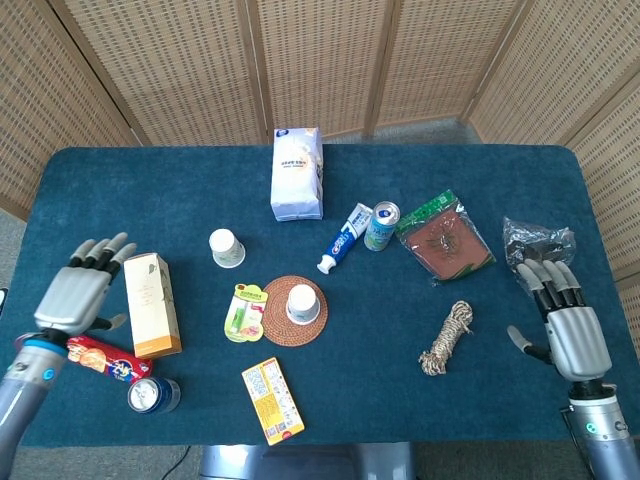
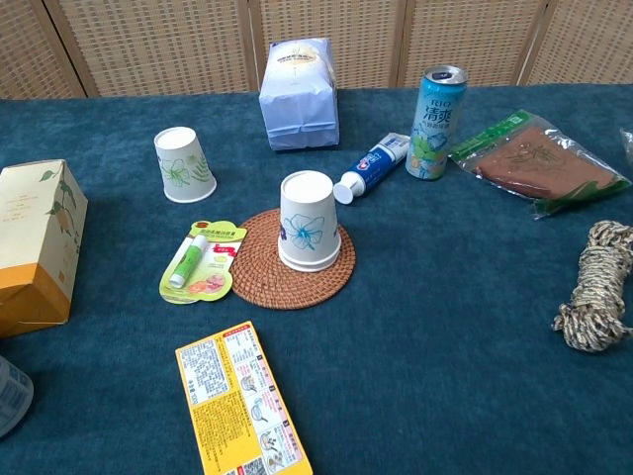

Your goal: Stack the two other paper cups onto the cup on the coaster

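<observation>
The left hand (image 1: 78, 296) is seen over the table's left edge, fingers spread and nothing held, just beside the tall cream carton (image 1: 151, 304); a red snack packet (image 1: 100, 359) and a blue can (image 1: 152, 394) lie close below it. The right hand (image 1: 566, 324) is seen near the right edge, likewise spread and holding nothing, just below a crinkled clear bag (image 1: 538, 255). A rope coil (image 1: 447, 338) lies apart to its left, with bare blue table (image 1: 380, 330) between the coil and the coaster (image 1: 294, 311). Two nested inverted paper cups stand on the coaster at centre; a lip balm card (image 2: 201, 261) touches the coaster's left rim. A third inverted cup (image 2: 184, 165) stands apart, up and left. Only one cup can be made out off the coaster.
</observation>
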You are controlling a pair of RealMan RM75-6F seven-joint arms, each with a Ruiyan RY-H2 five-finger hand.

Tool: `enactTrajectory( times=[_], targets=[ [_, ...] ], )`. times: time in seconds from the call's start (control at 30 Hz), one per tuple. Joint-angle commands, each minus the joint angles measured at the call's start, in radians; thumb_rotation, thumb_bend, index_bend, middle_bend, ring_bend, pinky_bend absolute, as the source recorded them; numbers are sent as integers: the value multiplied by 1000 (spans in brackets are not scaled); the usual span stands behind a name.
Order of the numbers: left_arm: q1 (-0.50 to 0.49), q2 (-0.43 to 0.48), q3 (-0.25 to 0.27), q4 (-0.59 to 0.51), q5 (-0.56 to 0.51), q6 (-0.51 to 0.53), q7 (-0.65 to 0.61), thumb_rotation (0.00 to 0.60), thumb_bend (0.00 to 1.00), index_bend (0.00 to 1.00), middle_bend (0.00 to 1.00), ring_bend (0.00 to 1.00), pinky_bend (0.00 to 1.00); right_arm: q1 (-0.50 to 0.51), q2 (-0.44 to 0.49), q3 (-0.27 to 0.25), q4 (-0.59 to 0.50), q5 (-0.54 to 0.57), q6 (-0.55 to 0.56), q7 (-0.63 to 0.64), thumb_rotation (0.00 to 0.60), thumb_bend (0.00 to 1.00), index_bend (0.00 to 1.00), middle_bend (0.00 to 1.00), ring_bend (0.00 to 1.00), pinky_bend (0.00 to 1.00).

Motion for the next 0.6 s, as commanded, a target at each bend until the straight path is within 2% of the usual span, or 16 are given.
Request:
enactTrajectory(
  times=[0.03,0.33,0.6],
  targets=[
    [-80,-83,-23,12,-102,-33,104,600,222,0,0,0,0,-8,8,16,-1,13,-8,20,600,280,31,0,0,97],
    [-256,-296,-80,137,-402,-12,292,600,223,0,0,0,0,-22,20,35,-13,11,-23,57,600,282,31,0,0,97],
    [-389,-410,-122,239,-592,31,416,600,223,0,0,0,0,-27,24,45,-17,3,-38,75,600,281,31,0,0,96]
  ],
)
